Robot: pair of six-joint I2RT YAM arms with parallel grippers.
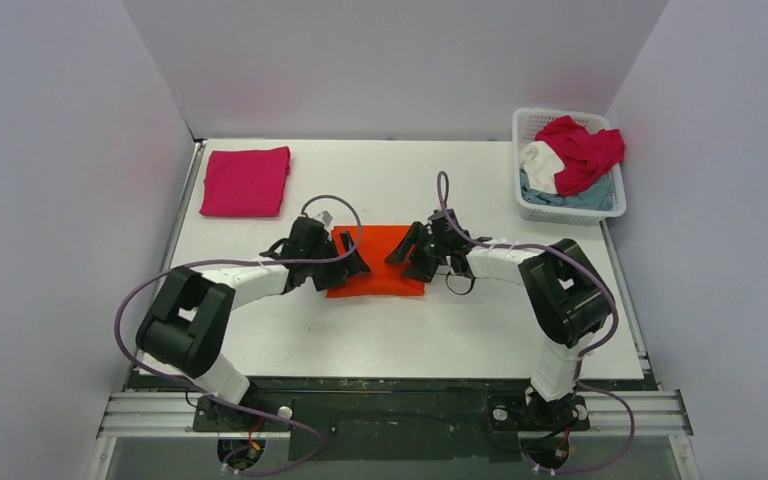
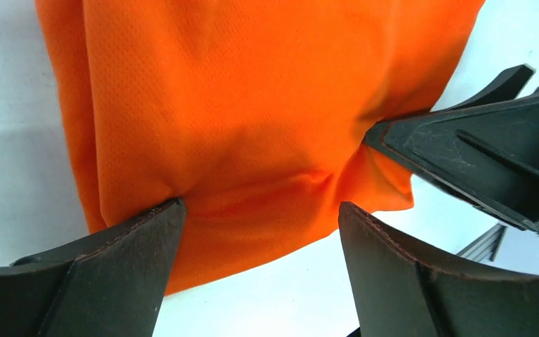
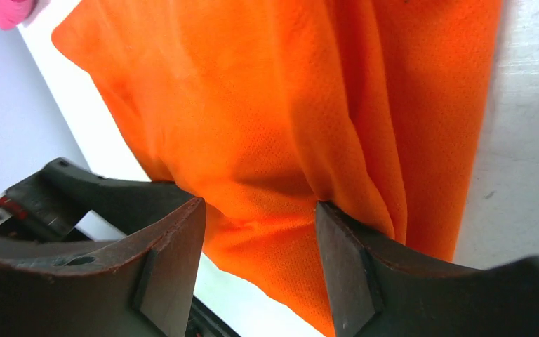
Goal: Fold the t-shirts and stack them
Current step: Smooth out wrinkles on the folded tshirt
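At the middle of the surface (image 1: 410, 180): orange shirt (image 1: 378, 262), folded to a rough rectangle, lying flat

Left hand (image 1: 352, 262) at the shirt's left edge, reaching in from the left. Stands wide in the left wrist view, with both fingertips (image 2: 161, 217) pressing down on the cloth and a soft bulge of orange raised between them; nothing pinched

Right hand (image 1: 412, 255) at the shirt's right edge, facing the left hand across the cloth, near it but apart. Stands about half wide in the right wrist view, fingers (image 3: 182, 232) set either side of a ridge of cloth. Touches the cloth on both sides with a plain gap left between, so not clamped shut on it

At the right of the left wrist view, one dark finger of the right hand with its tip against the shirt's edge, the cloth puckering there. At the lower left of the right wrist view, part of the left hand behind the near finger

Far left of the surface, well apart from both hands: pink shirt (image 1: 246, 181), folded square and flat

Far right corner: white lattice basket (image 1: 530, 122) holding three crumpled shirts. Crimson shirt (image 1: 585, 150) heaped on top, white shirt (image 1: 540, 160) just left of it, grey-blue shirt (image 1: 585, 198) beneath both
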